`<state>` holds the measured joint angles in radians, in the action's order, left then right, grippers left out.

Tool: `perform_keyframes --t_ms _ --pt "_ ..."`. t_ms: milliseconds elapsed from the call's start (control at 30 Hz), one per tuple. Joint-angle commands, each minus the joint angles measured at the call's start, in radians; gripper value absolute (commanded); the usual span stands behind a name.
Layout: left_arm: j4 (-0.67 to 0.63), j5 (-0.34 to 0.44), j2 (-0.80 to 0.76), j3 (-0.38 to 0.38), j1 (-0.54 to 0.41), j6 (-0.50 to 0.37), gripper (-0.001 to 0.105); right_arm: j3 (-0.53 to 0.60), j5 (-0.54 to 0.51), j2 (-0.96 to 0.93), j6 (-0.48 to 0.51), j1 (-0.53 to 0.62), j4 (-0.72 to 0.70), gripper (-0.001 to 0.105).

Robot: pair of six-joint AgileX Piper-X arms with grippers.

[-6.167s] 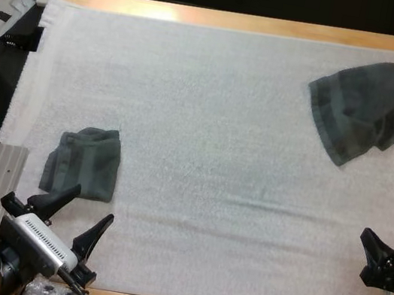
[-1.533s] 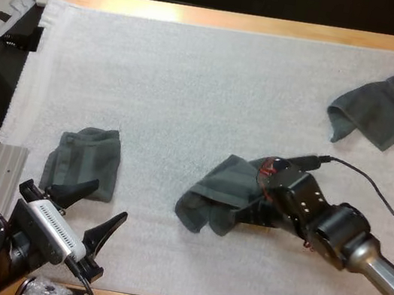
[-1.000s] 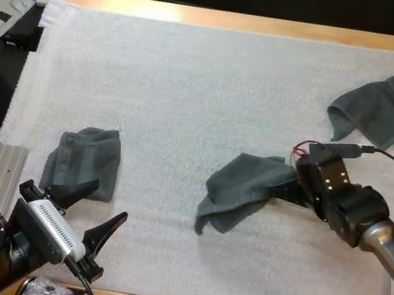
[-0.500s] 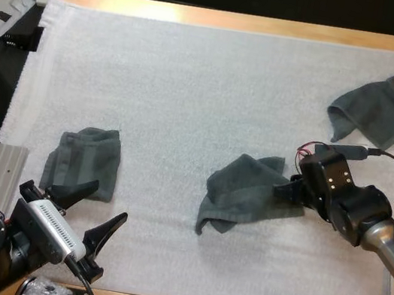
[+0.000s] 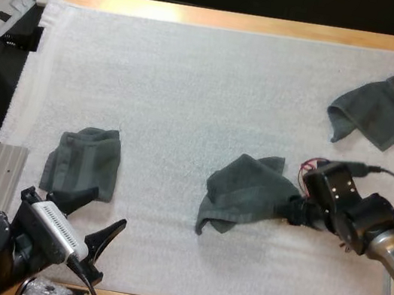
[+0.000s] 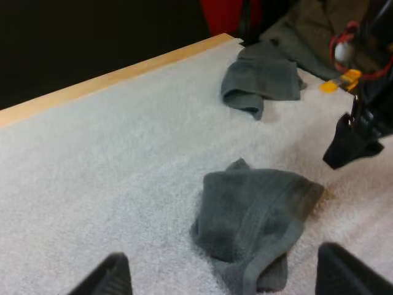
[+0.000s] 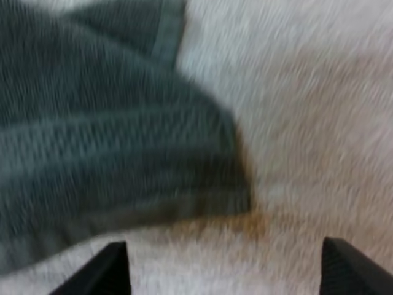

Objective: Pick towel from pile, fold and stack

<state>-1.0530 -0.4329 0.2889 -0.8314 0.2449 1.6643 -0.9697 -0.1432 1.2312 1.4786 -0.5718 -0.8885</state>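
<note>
High view: a crumpled dark grey-green towel (image 5: 241,193) lies in the middle of the white fuzzy covering (image 5: 194,78), likely for room to spread it. My right end effector (image 5: 294,209) sits at its right edge, fingers apart and off the cloth, seemingly lining up on a corner. My left end effector (image 5: 93,215), fingers apart, hovers near left beside a folded dark grey-green towel (image 5: 84,162), the stacking spot. Another rumpled grey-green towel (image 5: 379,109) lies far right.

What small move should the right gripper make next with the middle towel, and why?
Probably ease the right gripper forward onto the crumpled towel's near corner and close on it. Its fingers stand open and clear of the cloth, the corner lies just ahead on the covering, and the towel is not yet folded.
</note>
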Motion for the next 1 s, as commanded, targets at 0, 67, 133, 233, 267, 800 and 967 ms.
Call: perform_keyframes --t_ms 0,67,133,233,267,800,967 --pt "-0.045 -0.007 0.000 -0.007 0.003 0.009 0.060 0.061 0.052 -0.001 -0.038 -0.001 0.010 0.062" --pt "-0.064 -0.005 0.003 -0.007 0.003 0.006 0.060 0.102 0.061 0.005 -0.053 0.003 0.046 0.062" --pt "-0.081 -0.006 0.002 -0.006 0.003 0.006 0.060 0.142 0.076 0.007 -0.076 0.009 0.093 0.062" --pt "-0.111 -0.005 0.001 -0.006 0.004 0.007 0.060 0.193 0.123 0.020 -0.104 0.030 0.172 0.062" --pt "-0.117 -0.004 0.002 -0.007 0.002 0.006 0.060 0.203 0.144 0.027 -0.115 0.042 0.198 0.062" --pt "-0.161 -0.008 0.001 -0.006 0.003 0.008 0.060 0.226 0.289 0.152 -0.182 0.200 0.388 0.061" --pt "-0.160 -0.009 0.000 -0.006 0.003 0.008 0.060 0.228 0.307 0.206 -0.200 0.204 0.433 0.060"
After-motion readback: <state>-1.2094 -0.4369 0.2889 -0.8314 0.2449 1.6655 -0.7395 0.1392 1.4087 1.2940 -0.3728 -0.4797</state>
